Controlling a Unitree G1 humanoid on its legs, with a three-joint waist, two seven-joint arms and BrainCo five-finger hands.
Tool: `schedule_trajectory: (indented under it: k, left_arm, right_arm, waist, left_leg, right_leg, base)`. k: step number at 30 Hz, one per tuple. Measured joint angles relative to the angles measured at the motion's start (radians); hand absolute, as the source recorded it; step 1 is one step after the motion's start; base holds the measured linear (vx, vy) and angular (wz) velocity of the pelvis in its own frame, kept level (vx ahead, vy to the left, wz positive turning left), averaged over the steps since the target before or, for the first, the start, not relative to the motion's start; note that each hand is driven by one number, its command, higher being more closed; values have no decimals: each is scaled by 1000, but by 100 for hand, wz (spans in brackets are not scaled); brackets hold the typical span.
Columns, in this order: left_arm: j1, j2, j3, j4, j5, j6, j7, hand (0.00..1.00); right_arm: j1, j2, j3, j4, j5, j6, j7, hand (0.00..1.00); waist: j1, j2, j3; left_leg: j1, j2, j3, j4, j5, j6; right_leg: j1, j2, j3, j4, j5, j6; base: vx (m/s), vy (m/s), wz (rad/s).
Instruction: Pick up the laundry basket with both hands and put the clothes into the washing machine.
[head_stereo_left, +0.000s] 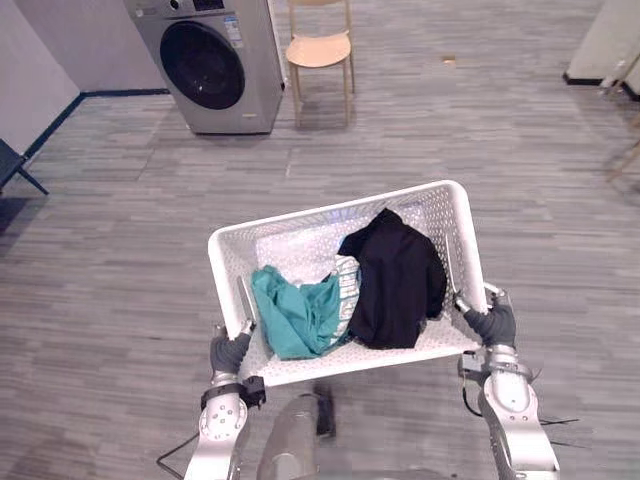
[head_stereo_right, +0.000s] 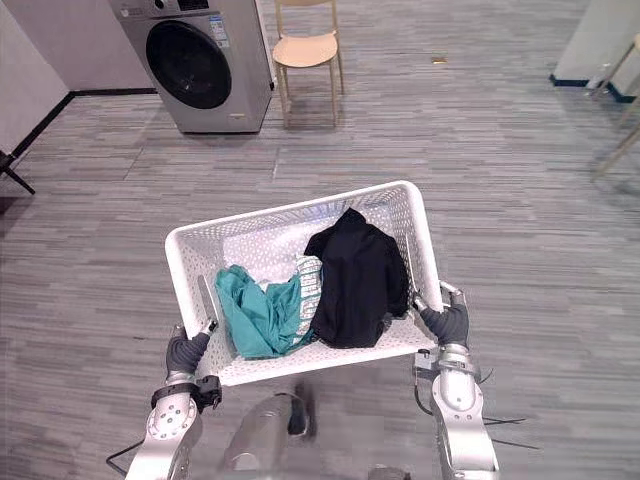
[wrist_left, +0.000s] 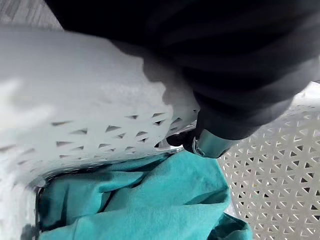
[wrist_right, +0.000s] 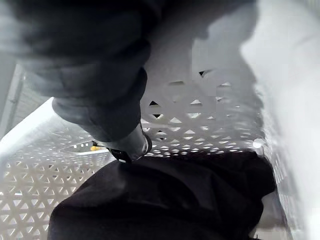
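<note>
Gripping the white laundry basket at both ends, fingers of left hand and right hand curled over its rim, teal garment and black garment inside, well apart from the washing machine.

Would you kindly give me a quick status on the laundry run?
Left hand and right hand gripping laundry basket sides. Clothes inside. Washing machine ahead, door shut; chair beside it.

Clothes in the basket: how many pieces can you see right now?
3 in the basket: teal garment at its left, black garment at its right, striped piece between them. More may lie underneath.
</note>
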Motion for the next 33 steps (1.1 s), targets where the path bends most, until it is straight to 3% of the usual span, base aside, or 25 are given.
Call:
schedule_trajectory:
  k: [1,2,4,5,6,7,9,10,11,12,14,15,16,17,18,19,20,21,22,23,24,26,27,31,33]
  left_arm:
    - [-4,1,0,-1,1,9,0,100]
    - [-11,-1,0,0,4,22,0,100]
    - [3,5,-2,3,5,35,0,100]
    - [2,24,-3,8,5,35,0,100]
    - [-10,38,-4,19,5,37,0,100]
    - [-11,39,-4,25,5,40,0,100]
    - [8,52,-5,31,7,45,2,100]
    - [-1,77,-6,26,7,44,1,100]
    - [-3,79,-6,26,7,44,1,100]
    - [-18,98,-7,26,7,41,1,100]
    - [-48,105,-14,37,7,41,0,100]
    - [-55,105,-18,52,8,41,-3,100]
    - [-55,105,-21,57,10,41,-4,100]
    - [-54,107,-28,66,22,41,-5,100]
    - [-56,93,-46,91,29,41,-8,100]
    - [-56,82,-48,96,32,41,-8,100]
    - [-64,58,-47,104,40,41,-8,100]
    - [-79,54,-45,114,40,41,-8,100]
    - [-79,52,-42,115,40,41,-8,100]
    - [-62,41,-35,115,40,41,-8,100]
    - [-37,31,-26,112,39,41,-8,100]
    - [-27,33,-26,97,37,36,-8,100]
    - [-23,33,-25,81,36,34,-8,100]
    - [-20,30,-21,65,36,22,-9,100]
    - [-16,14,-18,61,37,22,-11,100]
  right_arm:
    - [-11,5,-3,19,0,2,0,100]
    - [-29,-1,-6,45,0,7,3,100]
    - [-34,6,-4,70,-2,7,9,100]
    - [-37,22,-8,75,-5,7,11,100]
    - [-34,40,-13,94,-4,8,11,100]
    - [-29,49,-15,104,-4,11,10,100]
    - [-15,63,-6,121,-4,16,9,100]
    - [-11,70,5,109,-3,7,9,100]
    - [-11,71,5,106,-3,7,9,100]
    - [-16,74,1,96,-3,2,9,100]
    - [-15,67,-6,96,-2,2,9,100]
    - [-8,71,-13,96,-2,4,9,100]
    - [-1,73,-14,95,-2,4,9,100]
    - [7,69,-15,95,-2,4,8,100]
    - [22,57,-24,102,-2,7,8,100]
    - [25,49,-25,102,-2,11,8,100]
    - [24,32,-30,102,-2,16,8,100]
    - [20,36,-41,101,-1,17,8,100]
    - [20,40,-42,99,-1,17,8,100]
    - [29,43,-35,89,-1,25,8,100]
    - [44,45,-20,73,-1,25,7,100]
    - [55,53,-20,41,-1,23,4,100]
    - [50,51,-20,26,0,22,3,100]
    - [23,39,-20,24,4,17,3,100]
    - [-1,18,-18,58,9,15,4,100]
  waist:
    - [-4,-14,-5]
    - [-20,-27,-5]
    - [-15,-54,-11]
    - [-22,-70,-1]
    - [-31,-81,5]
    - [-33,-81,6]
    - [-51,-69,8]
    - [-61,-67,3]
    - [-63,-69,3]
    - [-79,-73,1]
    - [-95,-78,4]
    - [-113,-80,7]
    - [-123,-95,-1]
    - [-132,-123,-12]
    - [-142,-97,-21]
    - [-142,-75,-31]
    - [-133,-13,-41]
    - [-133,7,-35]
    - [-133,11,-29]
    - [-125,26,-18]
    - [-108,37,-10]
    - [-90,24,-3]
    - [-64,7,7]
    - [-22,-9,16]
    - [-20,-10,14]
  left_leg:
    - [-7,-18,4,27,-24,44]
    - [-27,-33,16,121,-89,131]
    - [4,-58,42,186,-194,141]
    - [70,-85,54,178,-257,147]
    - [141,-106,55,172,-292,142]
    - [191,-115,55,155,-306,137]
    - [364,-119,58,50,-313,127]
    - [495,-116,56,-64,-321,112]
    - [504,-116,55,-72,-323,109]
    - [549,-116,46,-121,-332,93]
    - [606,-100,35,-162,-356,47]
    - [662,-103,19,-192,-366,30]
    - [691,-117,4,-208,-372,19]
    - [748,-136,-26,-229,-392,-14]
    - [812,-114,-65,-229,-406,-37]
    - [815,-95,-76,-215,-405,-37]
    - [789,-36,-92,-129,-401,-45]
    - [716,7,-98,68,-341,-104]
    - [680,22,-101,167,-291,-107]
    - [597,65,-106,403,-66,-91]
    - [487,137,-109,680,-24,-92]
    - [330,169,-99,900,-103,-42]
    - [239,163,-77,907,-160,-9]
    - [52,89,-17,554,-253,-22]
    - [44,24,-8,166,-200,-93]
  right_leg:
    - [10,-19,9,0,3,4]
    - [10,-53,24,49,20,33]
    - [-81,-90,67,299,23,89]
    - [-200,-121,101,625,92,220]
    - [-279,-141,109,866,109,225]
    - [-317,-154,95,967,103,198]
    - [-409,-165,17,1085,53,97]
    - [-527,-153,-67,1034,16,47]
    - [-540,-151,-73,1025,13,42]
    - [-628,-133,-119,897,-7,31]
    - [-690,-71,-143,566,33,19]
    - [-691,-39,-133,264,149,29]
    - [-697,-31,-119,164,203,38]
    - [-709,-33,-105,85,254,11]
    - [-709,-16,-86,142,423,-77]
    - [-717,-7,-94,174,448,-87]
    - [-734,24,-124,257,403,-101]
    - [-726,46,-144,332,313,-115]
    - [-704,59,-152,348,279,-117]
    - [-627,87,-152,346,222,-126]
    - [-514,125,-148,307,176,-139]
    - [-394,146,-128,259,128,-145]
    - [-308,144,-89,211,102,-148]
    - [-150,98,-21,91,70,-103]
    - [-80,56,-3,32,43,-69]
  base:
    - [775,313,-4]
    - [793,350,15]
    - [764,332,-9]
    - [691,260,-15]
    - [685,233,-11]
    - [775,212,-11]
    - [769,173,-33]
    - [501,93,-33]
    - [680,78,-13]
    - [442,14,11]
    - [579,-34,20]
    - [485,-61,31]
    - [770,-125,45]
    - [715,-139,51]
    - [895,-177,43]
    - [807,-171,22]
    - [782,-209,5]
    - [747,-228,7]
    - [739,-255,4]
    - [747,-192,-13]
    - [731,-153,-22]
    - [671,-85,-32]
    - [644,-62,-44]
    - [653,82,-43]
    - [703,218,-27]
